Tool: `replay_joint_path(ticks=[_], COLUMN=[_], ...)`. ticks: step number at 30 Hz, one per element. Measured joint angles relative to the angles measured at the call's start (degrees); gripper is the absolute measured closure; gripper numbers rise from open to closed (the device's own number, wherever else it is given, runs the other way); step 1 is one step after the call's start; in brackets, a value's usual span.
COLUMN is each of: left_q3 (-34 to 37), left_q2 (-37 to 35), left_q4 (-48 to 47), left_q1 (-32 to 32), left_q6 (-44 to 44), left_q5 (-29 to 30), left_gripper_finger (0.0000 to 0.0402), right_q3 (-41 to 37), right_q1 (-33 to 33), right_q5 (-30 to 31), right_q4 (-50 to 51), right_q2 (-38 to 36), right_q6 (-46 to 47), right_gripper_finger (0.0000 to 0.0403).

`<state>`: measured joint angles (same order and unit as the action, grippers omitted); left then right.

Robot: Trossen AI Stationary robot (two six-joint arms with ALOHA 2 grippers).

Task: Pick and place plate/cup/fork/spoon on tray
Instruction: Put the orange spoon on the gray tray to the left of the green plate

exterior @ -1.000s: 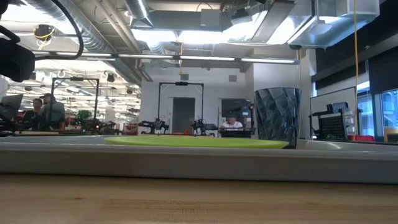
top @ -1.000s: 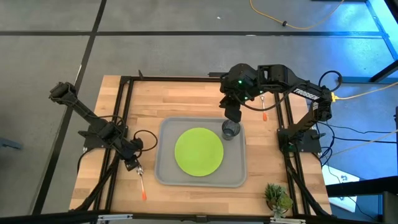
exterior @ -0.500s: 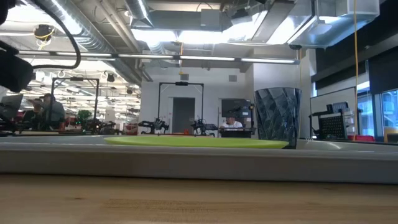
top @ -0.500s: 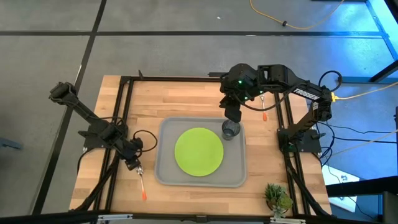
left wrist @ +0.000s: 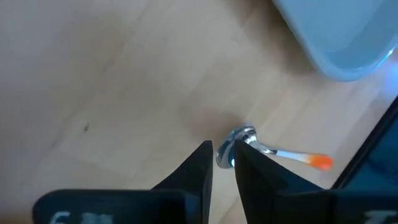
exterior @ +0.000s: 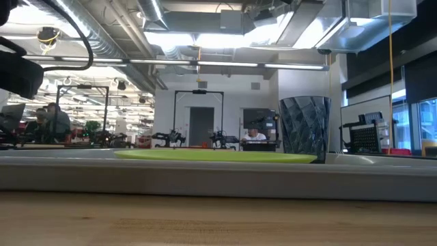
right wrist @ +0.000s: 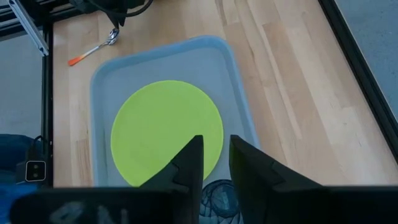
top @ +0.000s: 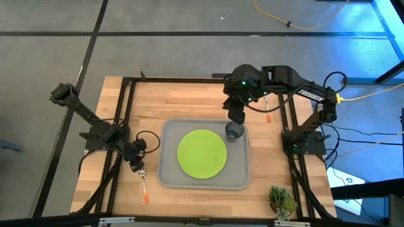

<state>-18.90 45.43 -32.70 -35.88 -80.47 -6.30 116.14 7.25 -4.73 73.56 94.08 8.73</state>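
Observation:
The grey tray [top: 165, 181] lies mid-table and bears the lime-green plate [top: 202, 153] and, in its far right corner, the upright dark cup [top: 234, 131], which also shows in the low view [exterior: 304, 128]. My right gripper [top: 236, 115] hangs above the cup's far side, slightly open and empty. The spoon [top: 144, 183] lies on the wood left of the tray, with my left gripper [left wrist: 222, 158] open at its bowl. The fork [top: 267, 108] lies on the table beyond the tray's far right corner. My left gripper holds its two fingertips apart above the spoon's silver bowl [left wrist: 239, 135]. The orange-tipped handle [left wrist: 298, 157] runs away from the fingers and lies on the wooden table.
A black frame [top: 126, 113] runs around the table. A small green plant [top: 282, 200] stands at the near right corner. Bare wood lies left of and beyond the tray. People sit in the room behind in the low view [exterior: 51, 121].
My left arm has shifted a little at the spoon's bowl; the spoon stays on the table where it was. The cup, the plate and my right gripper have kept still.

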Motion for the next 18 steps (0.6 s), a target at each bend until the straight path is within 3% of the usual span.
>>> replay_joint_path(ticks=[8, 18], left_q3=[0.0, 0.0], left_q2=[1.2, 8.1], left_q4=[0.2, 5.4], left_q1=[-0.1, -0.1], left_q6=[0.0, 4.2], left_q5=[-1.8, -2.5], left_gripper_finger=[0.0342, 0.0342], right_q3=[0.0, 0.0], right_q1=[0.0, 0.0], right_q5=[0.0, 0.1], right_q4=[0.0, 0.0], right_q2=[0.0, 0.0], right_q6=[0.0, -0.2], right_gripper_finger=[0.0324, 0.0324])
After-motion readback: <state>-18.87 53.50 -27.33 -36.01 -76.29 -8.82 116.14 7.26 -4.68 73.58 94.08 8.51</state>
